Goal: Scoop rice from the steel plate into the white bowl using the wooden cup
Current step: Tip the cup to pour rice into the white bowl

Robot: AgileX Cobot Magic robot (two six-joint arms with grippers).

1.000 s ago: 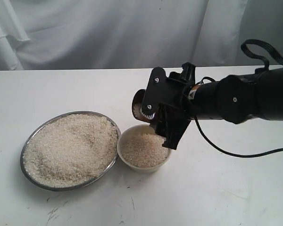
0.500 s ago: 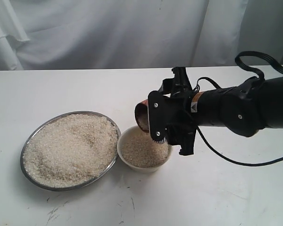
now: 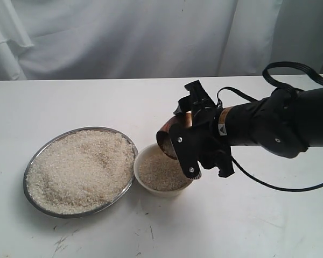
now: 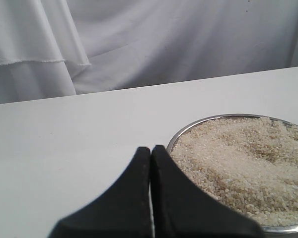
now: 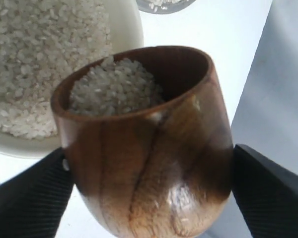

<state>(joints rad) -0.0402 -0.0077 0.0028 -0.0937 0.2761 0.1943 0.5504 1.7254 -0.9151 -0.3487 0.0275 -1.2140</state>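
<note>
My right gripper is shut on the wooden cup, holding it tipped over the white bowl. In the right wrist view the cup still carries rice up to its lowered lip, right above the rice in the bowl; black fingers press both its sides. The steel plate heaped with rice lies left of the bowl, rims nearly touching. My left gripper is shut and empty, held up in the air away from the plate; the exterior view does not show it.
The white table has faint scuff marks near its front edge. A white curtain hangs behind. A black cable loops above and below the right arm.
The right gripper has rotated and dropped lower, tipping the cup's mouth down toward the bowl. The plate and bowl have not moved.
</note>
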